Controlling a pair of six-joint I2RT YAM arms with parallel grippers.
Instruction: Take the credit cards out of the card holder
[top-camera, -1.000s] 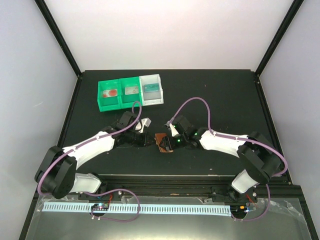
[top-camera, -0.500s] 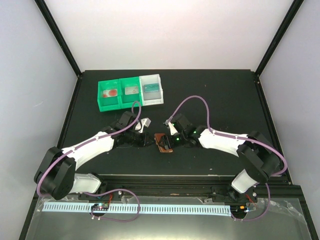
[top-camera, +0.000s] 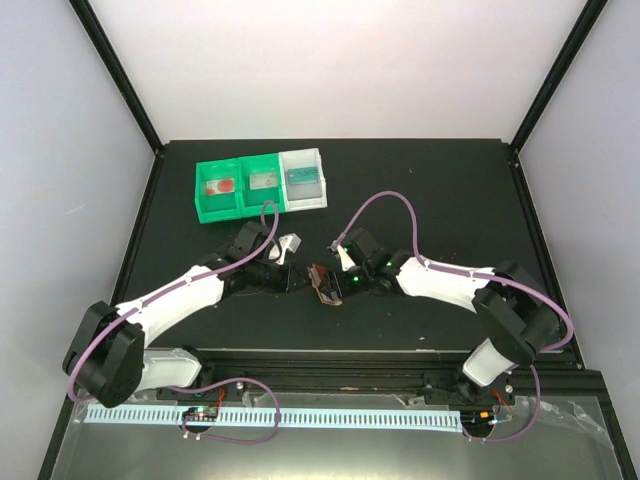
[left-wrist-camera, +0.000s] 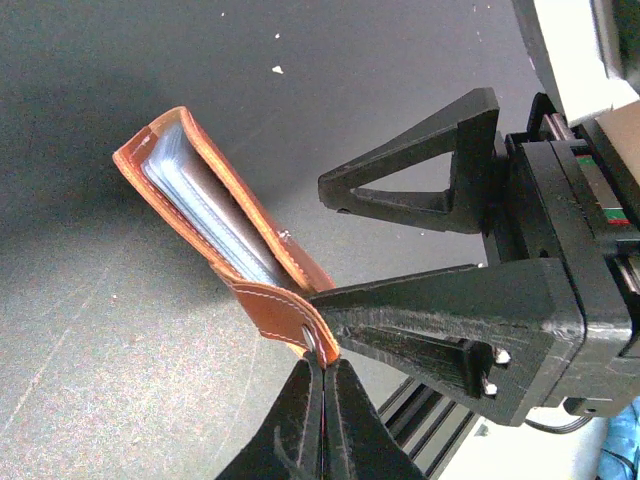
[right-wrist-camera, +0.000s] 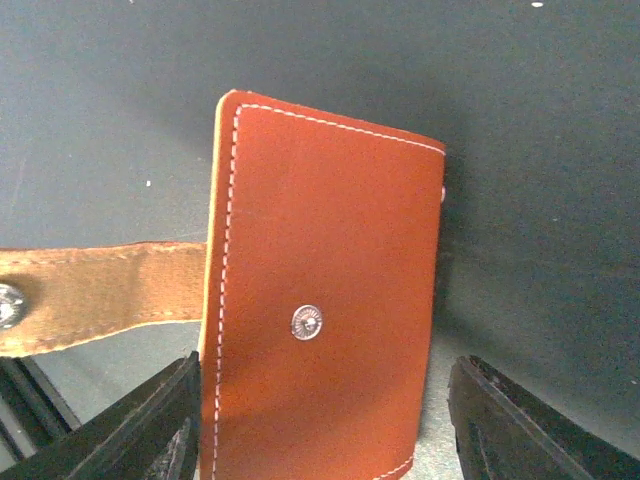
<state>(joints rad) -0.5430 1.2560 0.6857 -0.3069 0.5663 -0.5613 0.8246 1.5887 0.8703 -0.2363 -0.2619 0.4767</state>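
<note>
Straddling card holder, R fingers open; L fingers pinch tab.

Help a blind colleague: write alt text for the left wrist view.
The shut left gripper pinches the snap strap of the brown card holder, which stands partly open, pale blue pockets showing. The open right gripper sits beside it.

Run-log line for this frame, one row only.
left gripper: shut on strap | right gripper: open, astride card holder | credit cards: inside holder
</note>
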